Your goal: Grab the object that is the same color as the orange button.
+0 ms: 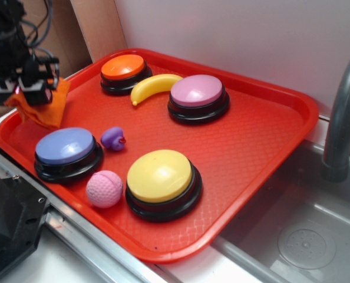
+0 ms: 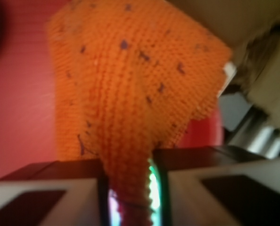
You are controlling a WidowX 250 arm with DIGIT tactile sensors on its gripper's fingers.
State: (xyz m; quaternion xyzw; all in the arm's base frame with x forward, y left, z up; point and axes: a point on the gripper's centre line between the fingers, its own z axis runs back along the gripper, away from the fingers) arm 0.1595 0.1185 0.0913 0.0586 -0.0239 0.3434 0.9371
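A pale wall (image 1: 234, 35) stands behind everything, with brown cardboard (image 1: 98, 23) leaning at its left end. Down to the right is a grey metal sink basin (image 1: 304, 236), and a dull grey faucet spout (image 1: 343, 118) arches over it. Most of the counter is taken up by a big red tray (image 1: 251, 141) with a textured floor and raised rim.

Four dome buttons sit on the tray, all on black bases: the yellow button (image 1: 160, 177) nearest the front, the blue button (image 1: 66, 150) to its left, the pink button (image 1: 197, 94) farther back, and the orange button (image 1: 125, 69) at the back left. A yellow banana (image 1: 154, 86) lies between the orange and pink ones. A pink ball (image 1: 104, 188) rests just beside the yellow button, and a small purple toy (image 1: 113, 138) (a duck, perhaps) sits near the blue one.

At the tray's left corner the gripper (image 1: 33, 88) has its jaws pinched tight on the orange rag (image 2: 130, 94), which drapes out from between them over the tray rim.
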